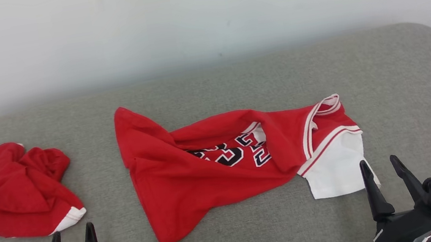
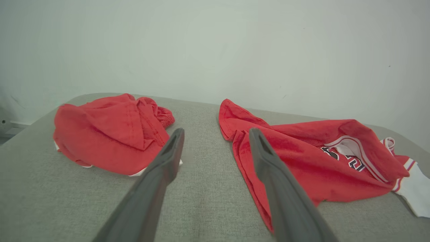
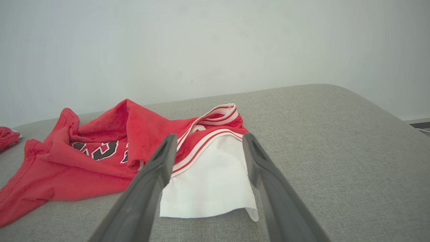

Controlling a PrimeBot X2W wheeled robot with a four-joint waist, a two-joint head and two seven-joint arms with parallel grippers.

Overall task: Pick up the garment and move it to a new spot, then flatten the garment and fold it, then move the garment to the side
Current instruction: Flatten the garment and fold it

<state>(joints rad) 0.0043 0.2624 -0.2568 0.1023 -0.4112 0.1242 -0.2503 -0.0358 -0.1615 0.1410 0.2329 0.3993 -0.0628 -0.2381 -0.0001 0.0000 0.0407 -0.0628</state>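
Grey padded worktop point(image 1: 406, 79), pale wall behind: red jersey point(image 1: 206, 173) rumpled mid-surface, second red bundle point(image 1: 16, 189) well left, my left fingers point(image 1: 89, 240) and right fingers point(image 1: 370, 182) wide, empty; pickup seemingly unstarted, next move likely reaching in to pinch cloth.

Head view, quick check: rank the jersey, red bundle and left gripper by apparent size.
Largest to smallest:
1. jersey
2. red bundle
3. left gripper, cut off by the frame's edge and nearest the camera, so its true size is unsure.
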